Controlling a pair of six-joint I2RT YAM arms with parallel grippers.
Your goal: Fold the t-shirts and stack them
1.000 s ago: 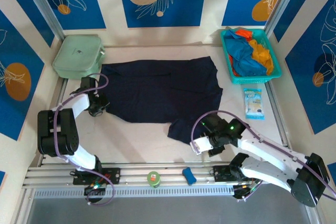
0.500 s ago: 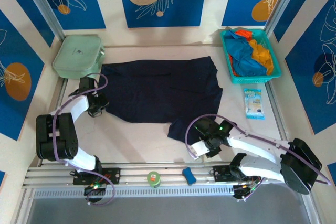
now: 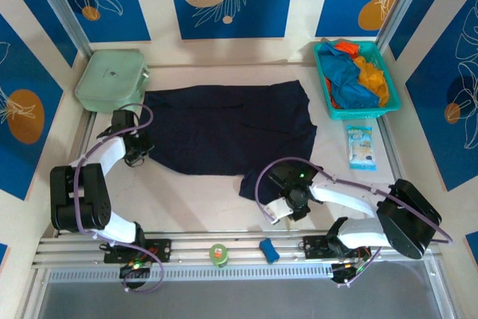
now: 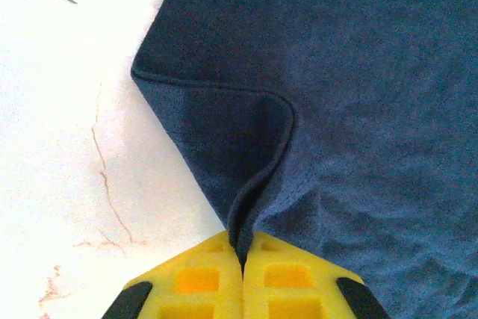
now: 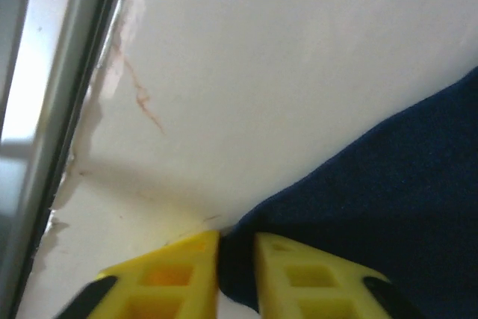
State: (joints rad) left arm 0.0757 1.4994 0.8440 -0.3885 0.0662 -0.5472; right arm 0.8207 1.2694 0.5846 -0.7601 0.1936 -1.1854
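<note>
Overhead, a large navy t-shirt [image 3: 231, 128] lies spread flat across the middle of a white table [image 3: 198, 203], with one sleeve trailing toward the near edge. The left gripper [image 3: 139, 152] sits at the shirt's left edge. Seen from its wrist, its yellow fingers [image 4: 198, 278] are pressed together on a raised ridge of navy cloth, and the fabric beside the ridge is folded under itself.

The right gripper [image 3: 287, 201] rests at the trailing sleeve, near the front of the table. Its jaws stand very narrow, with the dark rim of the sleeve caught between them and bare tabletop just beyond.

At the far right corner, well apart from the navy shirt, a teal basket [image 3: 366, 113] holds a bright blue t-shirt [image 3: 345, 76], an orange t-shirt [image 3: 375, 72] and a red t-shirt [image 3: 345, 48], all crumpled together. A pale green box [image 3: 110, 78] sits at the far left corner.
</note>
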